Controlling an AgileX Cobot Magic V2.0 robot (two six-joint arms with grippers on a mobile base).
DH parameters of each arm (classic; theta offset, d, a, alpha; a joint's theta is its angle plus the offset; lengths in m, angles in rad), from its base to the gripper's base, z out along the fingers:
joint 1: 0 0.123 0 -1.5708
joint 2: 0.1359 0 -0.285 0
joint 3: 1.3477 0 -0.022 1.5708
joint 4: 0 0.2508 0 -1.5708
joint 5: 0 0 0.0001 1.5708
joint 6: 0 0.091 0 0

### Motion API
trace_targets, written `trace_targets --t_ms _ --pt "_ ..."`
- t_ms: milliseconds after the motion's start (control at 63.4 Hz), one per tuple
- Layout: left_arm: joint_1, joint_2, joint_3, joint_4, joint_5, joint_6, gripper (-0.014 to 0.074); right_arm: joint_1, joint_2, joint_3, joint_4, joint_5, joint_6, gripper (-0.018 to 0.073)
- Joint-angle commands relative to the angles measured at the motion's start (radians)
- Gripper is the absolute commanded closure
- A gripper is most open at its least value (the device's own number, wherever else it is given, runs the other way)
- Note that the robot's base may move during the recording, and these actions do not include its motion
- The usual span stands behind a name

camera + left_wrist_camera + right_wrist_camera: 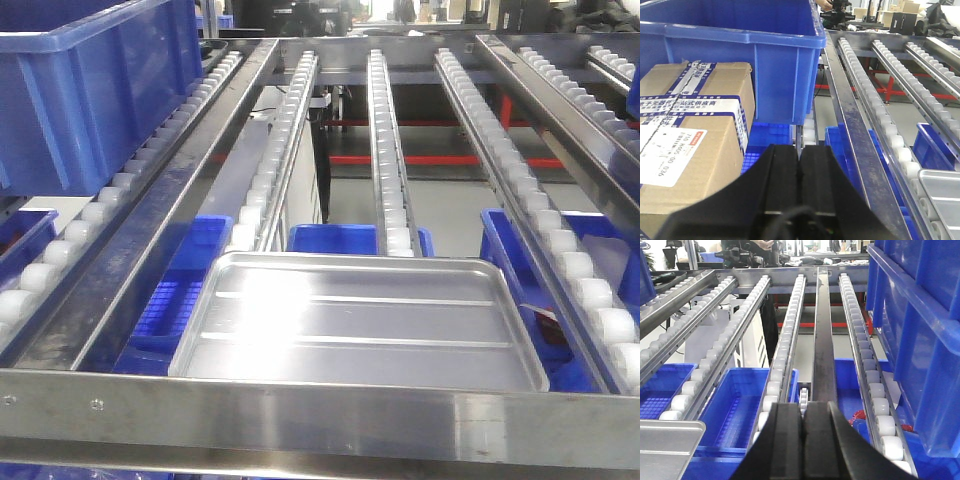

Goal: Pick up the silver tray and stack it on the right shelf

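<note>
The silver tray [360, 320] lies flat on the right shelf, just behind the shelf's shiny front bar [320, 415]. It rests on the roller tracks [385, 150], with two long ridges across its base. One tray corner [942, 200] shows at the lower right of the left wrist view, another corner [665, 440] at the lower left of the right wrist view. My left gripper [799, 146] is shut and empty, left of the tray. My right gripper [803, 405] is shut and empty, right of the tray. Neither gripper appears in the front view.
A large blue bin [90, 80] sits on the rollers at the left, behind a taped cardboard box [690, 150]. Blue bins [920, 315] stand stacked at the right. More blue bins [180, 290] sit on the level below the rack.
</note>
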Motion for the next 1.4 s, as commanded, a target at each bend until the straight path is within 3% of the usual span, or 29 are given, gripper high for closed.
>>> trace_targets --t_ms 0,536,741,883,978,1151,1293,1388 --pt "-0.005 -0.016 0.019 -0.007 -0.093 0.002 0.0689 -0.007 -0.022 -0.018 0.000 -0.093 -0.007 0.0502" --pt "-0.005 -0.016 0.019 -0.007 -0.110 0.002 0.0689 -0.007 -0.022 -0.018 0.000 -0.095 -0.007 0.0502" --pt "-0.005 -0.016 0.012 -0.013 -0.197 0.002 0.0689 -0.007 -0.022 -0.018 0.000 -0.209 -0.007 0.0502" --pt "-0.005 0.005 -0.088 -0.028 -0.219 0.002 0.0689 -0.007 -0.020 -0.076 0.000 -0.279 -0.004 0.0502" --pt "-0.005 0.053 -0.235 -0.003 -0.146 0.002 0.0689 -0.007 0.010 -0.185 0.000 -0.244 -0.004 0.0502" --pt "-0.005 0.239 -0.534 0.015 0.105 0.002 0.0689 -0.006 0.171 -0.397 0.000 -0.093 -0.004 0.0501" --pt "-0.005 0.405 -0.682 -0.093 0.250 0.002 0.0685 0.017 0.312 -0.500 0.000 -0.044 -0.004 0.0490" --pt "-0.005 0.486 -0.720 -0.182 0.274 0.004 0.0685 0.044 0.384 -0.531 0.000 -0.025 -0.004 0.0396"
